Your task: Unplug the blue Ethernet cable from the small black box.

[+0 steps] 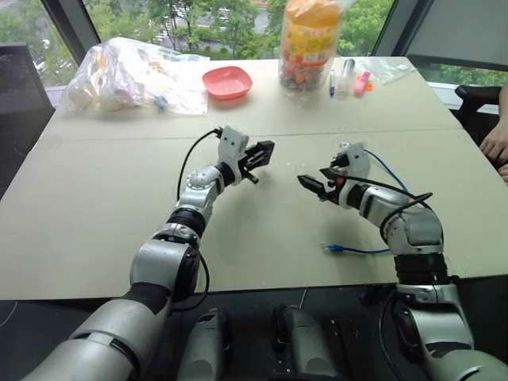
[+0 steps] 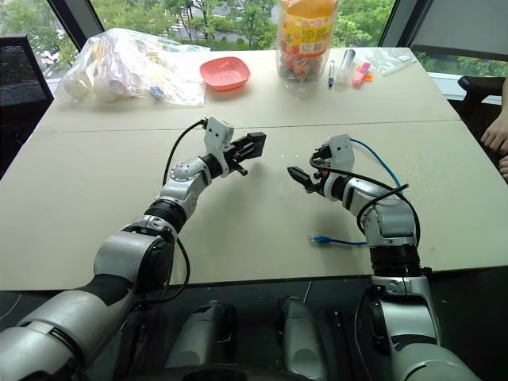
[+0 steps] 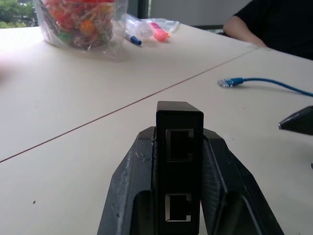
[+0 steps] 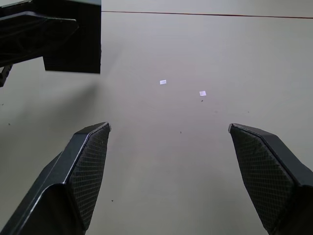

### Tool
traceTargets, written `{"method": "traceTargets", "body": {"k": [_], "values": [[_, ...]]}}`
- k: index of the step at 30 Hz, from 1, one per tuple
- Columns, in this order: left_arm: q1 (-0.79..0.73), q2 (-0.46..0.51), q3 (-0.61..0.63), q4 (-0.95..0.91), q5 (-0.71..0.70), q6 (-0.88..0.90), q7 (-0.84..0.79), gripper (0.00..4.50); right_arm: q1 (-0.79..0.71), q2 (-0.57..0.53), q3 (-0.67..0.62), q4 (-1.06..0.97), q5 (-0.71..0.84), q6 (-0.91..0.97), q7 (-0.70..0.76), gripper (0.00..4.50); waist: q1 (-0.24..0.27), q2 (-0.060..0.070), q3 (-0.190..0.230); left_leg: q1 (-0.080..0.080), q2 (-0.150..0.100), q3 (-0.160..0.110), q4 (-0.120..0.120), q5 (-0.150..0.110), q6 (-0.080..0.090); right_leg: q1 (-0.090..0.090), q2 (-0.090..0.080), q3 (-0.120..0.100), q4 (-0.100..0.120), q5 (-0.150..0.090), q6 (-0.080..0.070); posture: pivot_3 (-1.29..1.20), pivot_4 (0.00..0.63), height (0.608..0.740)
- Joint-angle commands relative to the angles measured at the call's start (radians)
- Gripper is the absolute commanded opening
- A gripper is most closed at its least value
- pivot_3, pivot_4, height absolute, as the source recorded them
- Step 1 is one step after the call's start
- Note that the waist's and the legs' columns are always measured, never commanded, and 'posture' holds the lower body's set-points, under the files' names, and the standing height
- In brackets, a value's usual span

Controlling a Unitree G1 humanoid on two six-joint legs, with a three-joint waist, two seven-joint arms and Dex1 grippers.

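- Holding the small flat matte-black plastic box (image 3: 179, 166) between its two black fingers, your left gripper (image 1: 262, 153) hovers over the middle of the pale beige desk (image 1: 95, 214), both ports showing empty.
- Your right gripper (image 4: 168, 147) stands with fingers spread wide, gripping nothing, just beside it.
- The thin bright-blue Ethernet cable (image 1: 357, 251) lies loose near the desk's front right edge, so the unplugging looks done.
- Next, set the box down gently.
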Motion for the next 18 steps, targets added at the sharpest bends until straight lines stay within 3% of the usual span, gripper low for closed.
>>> {"method": "traceTargets", "body": {"k": [1, 5, 9, 13, 18], "values": [[-0.010, 0.007, 0.003, -0.005, 0.010, -0.032, -0.016, 2.81, 0.002, -0.003, -0.035, -0.057, 0.016, -0.007, -0.012, 4.06, 0.000, 0.000, 0.000, 0.000, 0.000, 0.000, 0.000, 0.000, 0.000, 0.000, 0.000, 0.000, 0.000, 0.000, 0.000, 0.00, 0.150, 0.740], [0.009, 0.044, 0.016, -0.044, -0.011, 0.003, -0.076, 4.38, 0.014, -0.023, -0.037, -0.087, 0.013, -0.011, -0.002, 4.06, -0.002, 0.000, 0.000, 0.000, 0.000, 0.000, 0.000, 0.000, 0.000, 0.000, 0.000, 0.000, 0.000, 0.000, 0.000, 0.00, 0.150, 0.740], [0.066, 0.113, 0.023, -0.221, -0.072, 0.113, -0.213, 4.38, 0.059, -0.064, -0.029, -0.164, 0.026, -0.008, 0.044, 4.06, -0.003, 0.000, 0.000, 0.000, 0.001, 0.000, 0.000, 0.000, 0.000, 0.000, 0.001, 0.000, 0.000, 0.000, 0.000, 0.00, 0.150, 0.740], [0.214, 0.208, 0.005, -0.613, -0.188, 0.395, -0.345, 4.38, 0.128, -0.103, -0.029, -0.261, 0.058, 0.000, 0.101, 4.06, -0.002, 0.000, 0.000, 0.000, 0.002, 0.000, -0.001, 0.000, 0.000, 0.000, 0.001, 0.000, 0.000, 0.000, 0.000, 0.00, 0.150, 0.740], [0.414, 0.354, 0.009, -1.021, -0.306, 0.725, -0.367, 4.38, 0.234, -0.147, -0.040, -0.408, 0.101, -0.029, 0.174, 4.06, -0.002, 0.000, 0.000, 0.001, 0.002, -0.001, 0.000, 0.000, 0.000, 0.001, 0.000, 0.001, 0.000, 0.000, 0.000, 0.00, 0.150, 0.740]]}}
